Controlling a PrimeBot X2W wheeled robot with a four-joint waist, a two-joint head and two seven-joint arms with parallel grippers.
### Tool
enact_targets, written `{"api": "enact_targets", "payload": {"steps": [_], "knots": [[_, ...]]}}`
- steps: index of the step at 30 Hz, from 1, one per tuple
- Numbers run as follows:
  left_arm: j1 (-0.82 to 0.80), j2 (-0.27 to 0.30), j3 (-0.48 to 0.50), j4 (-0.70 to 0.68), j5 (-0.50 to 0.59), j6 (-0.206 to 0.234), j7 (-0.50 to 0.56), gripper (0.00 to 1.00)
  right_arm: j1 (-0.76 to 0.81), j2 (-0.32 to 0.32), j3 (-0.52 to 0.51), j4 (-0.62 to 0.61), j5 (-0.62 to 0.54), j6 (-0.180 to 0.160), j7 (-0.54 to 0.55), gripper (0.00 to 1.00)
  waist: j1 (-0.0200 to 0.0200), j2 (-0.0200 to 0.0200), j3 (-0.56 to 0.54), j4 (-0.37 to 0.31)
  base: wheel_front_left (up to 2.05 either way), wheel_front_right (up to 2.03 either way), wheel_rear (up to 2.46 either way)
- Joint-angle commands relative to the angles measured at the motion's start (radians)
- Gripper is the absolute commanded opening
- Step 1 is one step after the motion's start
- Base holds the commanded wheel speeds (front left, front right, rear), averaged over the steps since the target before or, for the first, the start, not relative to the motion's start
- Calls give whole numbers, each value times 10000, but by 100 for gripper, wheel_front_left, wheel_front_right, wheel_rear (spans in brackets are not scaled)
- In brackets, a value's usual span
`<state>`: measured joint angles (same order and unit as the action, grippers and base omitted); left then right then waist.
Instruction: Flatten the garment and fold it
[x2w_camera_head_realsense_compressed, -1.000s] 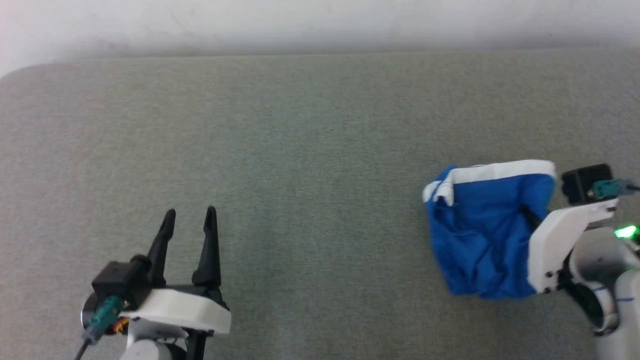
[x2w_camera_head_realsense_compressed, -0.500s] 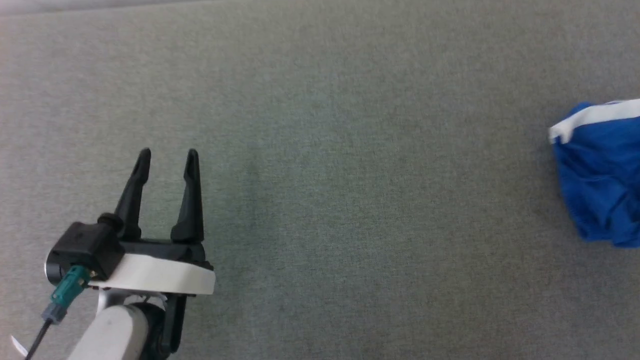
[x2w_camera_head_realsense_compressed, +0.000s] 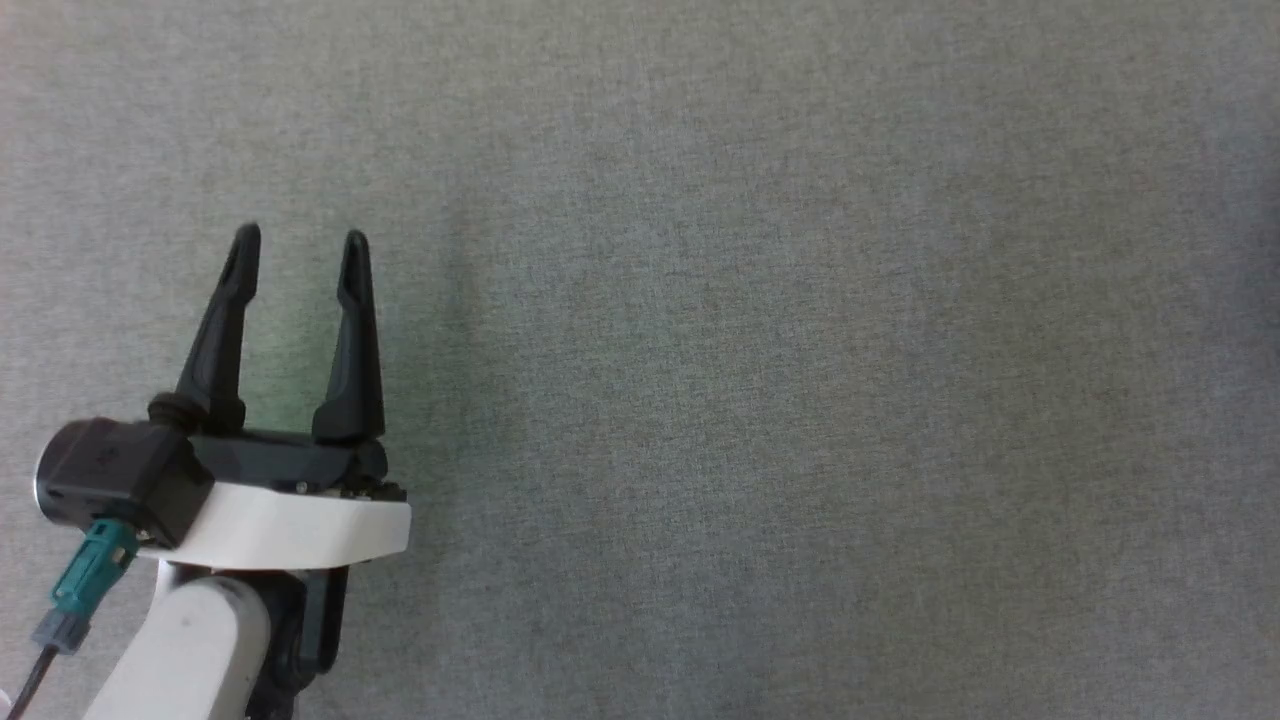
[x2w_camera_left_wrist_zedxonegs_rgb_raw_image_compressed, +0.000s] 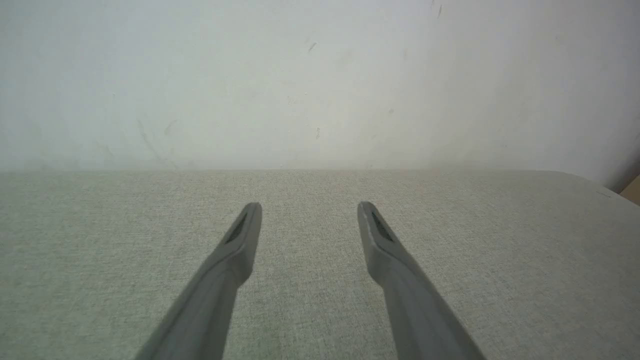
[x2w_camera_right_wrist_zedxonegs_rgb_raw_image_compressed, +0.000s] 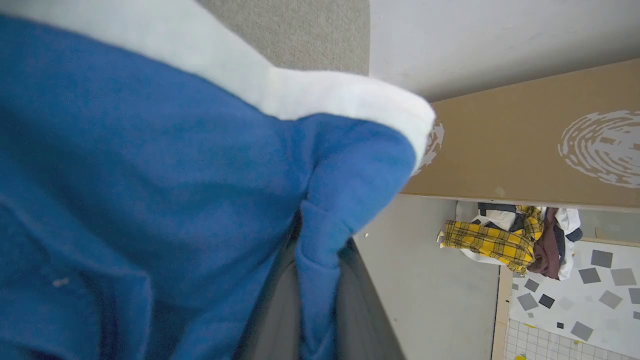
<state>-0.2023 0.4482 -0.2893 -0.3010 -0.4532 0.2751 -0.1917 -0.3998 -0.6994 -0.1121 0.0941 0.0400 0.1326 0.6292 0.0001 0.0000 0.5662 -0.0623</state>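
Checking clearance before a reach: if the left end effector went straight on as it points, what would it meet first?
The way looks free over the grey surface; the left end effector would probably reach the white wall first, though depth is unclear.

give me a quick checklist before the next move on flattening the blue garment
1. Right end effector grips the royal-blue soft fabric garment: ok, a fold is pinched between its fingers.
2. Left end effector free: ok, open, nothing between its fingers.
3. Garment flattened: not ok, bunched, white edge band curled over.
4. Grey woven table surface by the left end effector bare: ok.
5. Edge for the left end effector to take: cannot tell.
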Motion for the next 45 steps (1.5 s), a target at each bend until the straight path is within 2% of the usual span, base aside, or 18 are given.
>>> {"api": "enact_targets", "payload": {"steps": [1, 4, 10, 11, 12, 13, 20, 25, 30, 38, 45], "knots": [[-226, 19, 40, -114, 85, 62, -97, 100, -215, -1, -105, 116, -120, -19, -100, 0, -1, 0, 208, -59, 0, 0, 0], [-231, 17, 34, -174, 32, 8, -136, 100, -290, 137, -234, 371, -226, -19, -155, 3, -1, 0, 252, -91, 0, 0, 0], [-225, -88, 217, -123, -110, 130, -217, 100, -312, 467, -382, 759, -474, -19, -507, 43, -1, 0, 241, -180, 0, 0, 0], [-222, -107, 245, -117, -96, 159, -252, 100, -326, 515, -413, 784, -530, -19, -592, 56, -1, 0, 226, -196, 0, 0, 0], [-223, -116, 263, -101, -93, 169, -276, 100, -346, 560, -438, 807, -587, -19, -698, 94, -1, 0, 204, -213, 0, 0, 0], [-225, -158, 286, -97, -126, 165, -314, 100, -368, 602, -456, 841, -636, -19, -811, 100, -1, 0, 172, -232, 0, 0, 0], [-60, -408, 459, 135, -139, 125, -568, 100, -433, 869, -594, 1047, -655, -19, -1425, 100, -1, 0, -474, -344, 0, 0, 0], [244, -662, 490, 358, -117, 27, -654, 100, -198, 1354, -1085, 832, -484, -19, -2014, 100, -1, 0, -1218, -358, 0, 0, 0], [740, -979, 587, 689, -123, -95, -690, 100, 508, 2578, -1487, 235, -242, -19, -3104, 100, -1, 0, -2178, -303, 0, 0, 0], [1703, -1506, 842, 857, 293, -365, -698, 100, 1881, 4898, -931, -1274, -24, -19, -5139, 100, -1, 0, -3691, -135, 0, 0, 0], [2117, -1875, 1024, 1059, 650, -1006, -700, 100, 2751, 6111, -661, -1969, -94, -19, -6434, 100, -1, 0, -4386, 226, 0, 0, 0]]}}
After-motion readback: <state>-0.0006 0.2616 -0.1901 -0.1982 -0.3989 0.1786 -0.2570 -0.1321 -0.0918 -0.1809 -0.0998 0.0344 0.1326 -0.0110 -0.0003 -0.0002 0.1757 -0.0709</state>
